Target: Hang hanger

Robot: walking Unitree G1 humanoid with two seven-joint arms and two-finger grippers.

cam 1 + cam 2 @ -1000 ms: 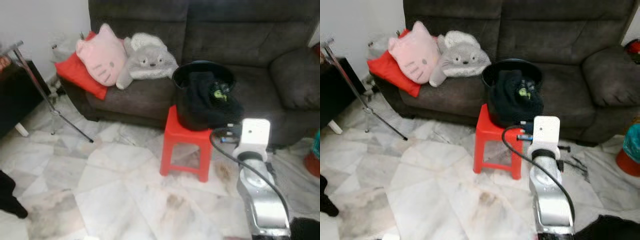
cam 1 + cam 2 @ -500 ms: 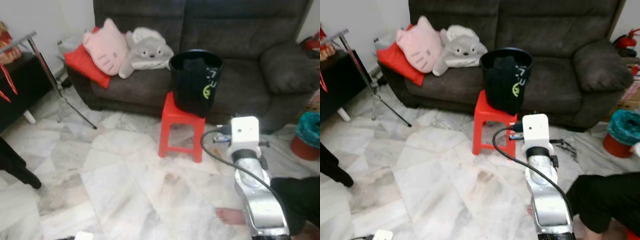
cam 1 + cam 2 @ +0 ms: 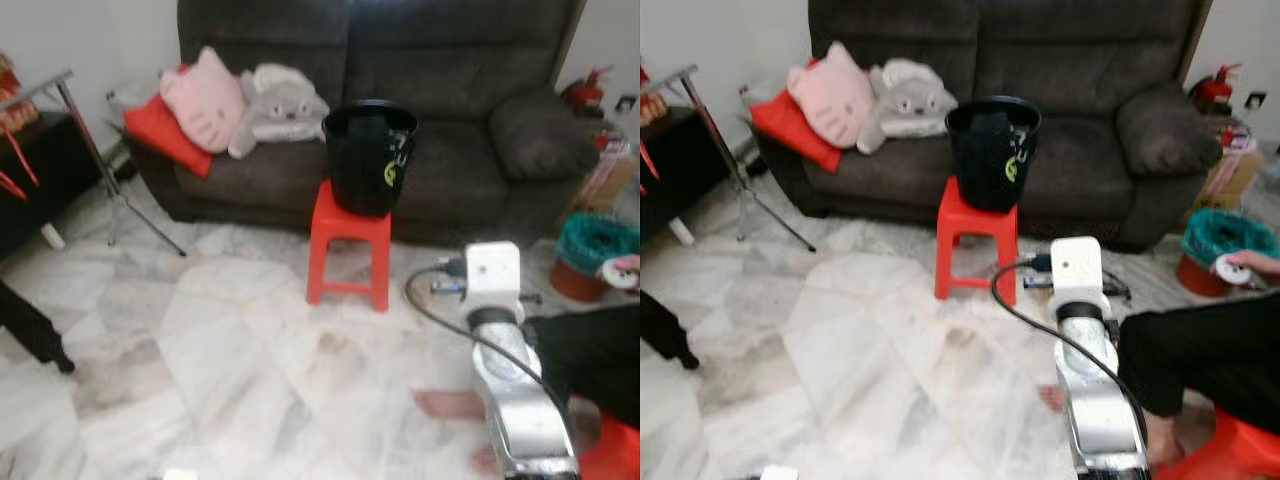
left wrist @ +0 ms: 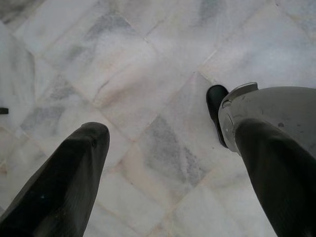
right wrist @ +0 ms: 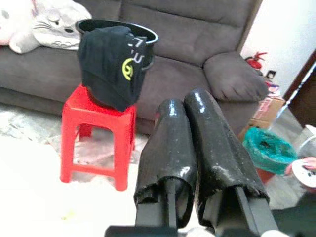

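A dark grey sofa [image 3: 450, 70] runs across the top of the head views, with a pink cat-face cushion [image 3: 205, 100], a grey plush cat [image 3: 280, 100] and a red cushion [image 3: 160, 135] piled at its upper-left end. In front of the sofa, near the upper centre, a red plastic stool [image 3: 348, 245] stands on the pale marble floor [image 3: 200, 350], and on its seat sits a black bucket [image 3: 370, 160] with dark clothing [image 5: 111, 59] draped over its rim, a yellow-green logo showing on the cloth. No hanger can be made out in any view, so its place cannot be told. The right arm [image 3: 515, 400] reaches up from the lower right, a black cable looping beside its white wrist block; in the right wrist view the right gripper [image 5: 195, 148] has its two black fingers [image 5: 168, 143] pressed together with nothing between them, pointing toward the stool and sofa. The left gripper [image 4: 168, 163] hangs over bare floor in its wrist view, fingers spread wide apart and empty. At the far left a slanted metal stand [image 3: 100, 160] leans beside dark furniture. At the right edge a person's dark-clothed leg [image 3: 1200, 350] and bare foot [image 3: 1052, 398] rest on the floor near the arm, a hand [image 3: 1255, 262] holds a small round white object, and a teal-lined bin [image 3: 595, 245] stands beyond.
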